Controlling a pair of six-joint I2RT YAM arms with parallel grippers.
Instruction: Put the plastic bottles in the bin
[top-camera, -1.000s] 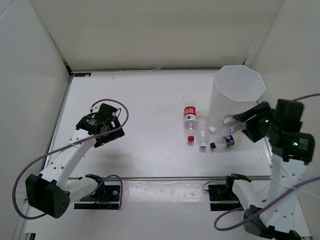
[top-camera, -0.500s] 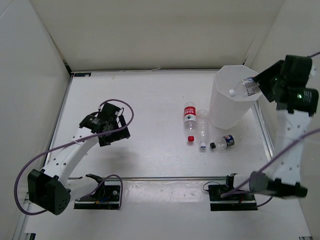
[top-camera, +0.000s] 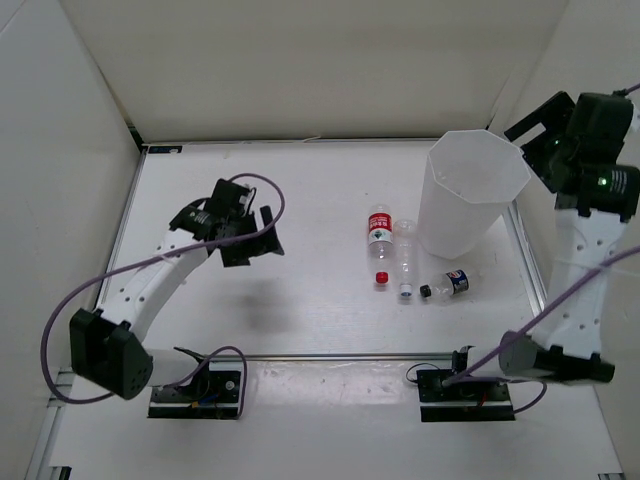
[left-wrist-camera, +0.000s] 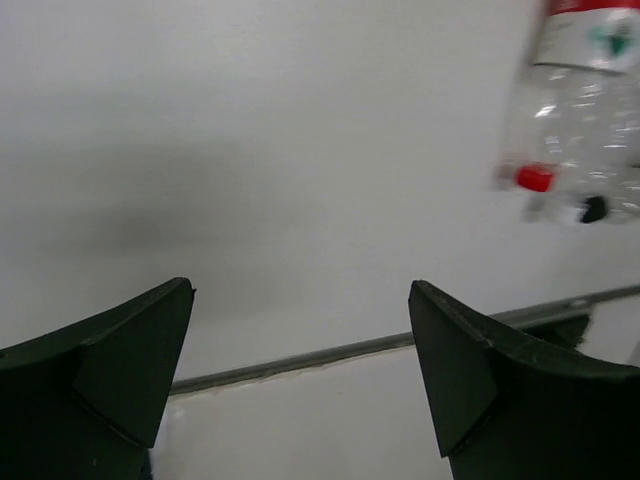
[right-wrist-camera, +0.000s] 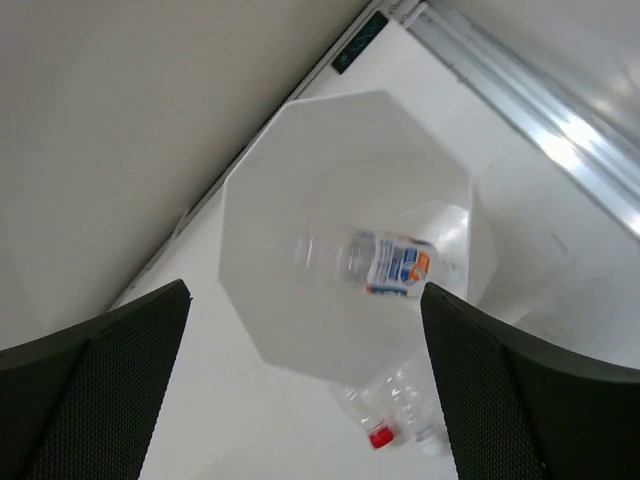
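Observation:
My right gripper (top-camera: 536, 140) hangs open above the far right rim of the bin (top-camera: 440, 200), a tall translucent white tub. In the right wrist view the open right gripper (right-wrist-camera: 305, 300) looks down into the bin (right-wrist-camera: 300, 180), where a clear bottle with a blue-and-orange label (right-wrist-camera: 385, 262) is loose and blurred inside. Three plastic bottles lie left or in front of the bin: a red-labelled one (top-camera: 380, 230), a plain one (top-camera: 405, 258) and a short dark-capped one (top-camera: 452, 282). My left gripper (top-camera: 260, 236) is open over bare table, well left of them. The left wrist view has the red-labelled bottle (left-wrist-camera: 575, 90) at its upper right.
White walls close in the table on three sides. A metal rail (top-camera: 330, 355) runs along the near edge, with the two arm bases (top-camera: 200, 385) in front of it. The bin stands in the far right corner, close to the right wall.
My right gripper carried a bottle from the table up over the bin and opened; the bottle has dropped inside. My left gripper moved right, toward the lying bottles.

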